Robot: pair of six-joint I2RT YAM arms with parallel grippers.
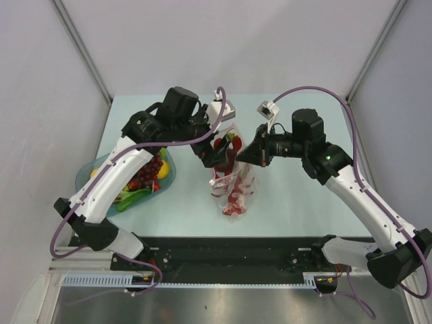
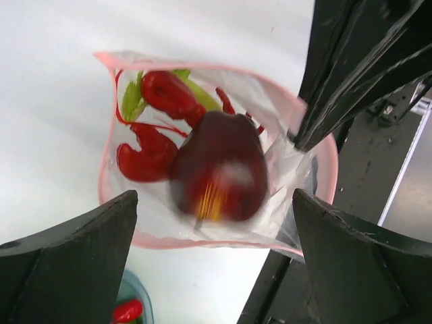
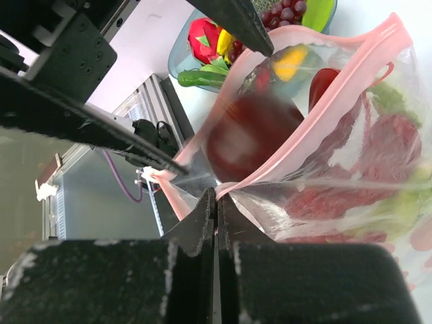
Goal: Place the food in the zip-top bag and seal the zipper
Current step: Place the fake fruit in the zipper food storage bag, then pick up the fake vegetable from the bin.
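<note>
Top view: the left tool [image 1: 210, 155] is hovering released over the zip-top bag [image 1: 236, 192] on the surface [image 1: 304, 202]. Left wrist: blurred dark red food [image 2: 219, 169] is seemingly dropping in, possibly jolting it. Right wrist: the right tool [image 3: 217, 202] is pinching the zipper [image 3: 317, 108] rim, which may slip free.

Zip-top bag [image 1: 233, 183] mid-table, mouth upward, lobster [image 2: 145, 156] inside. Dish [image 1: 82, 175] left of bag, apart from it, grape bunch [image 1: 147, 170] in it. Left gripper [image 1: 209, 154] above bag mouth; right gripper [image 1: 246, 156] at bag's right rim.
</note>
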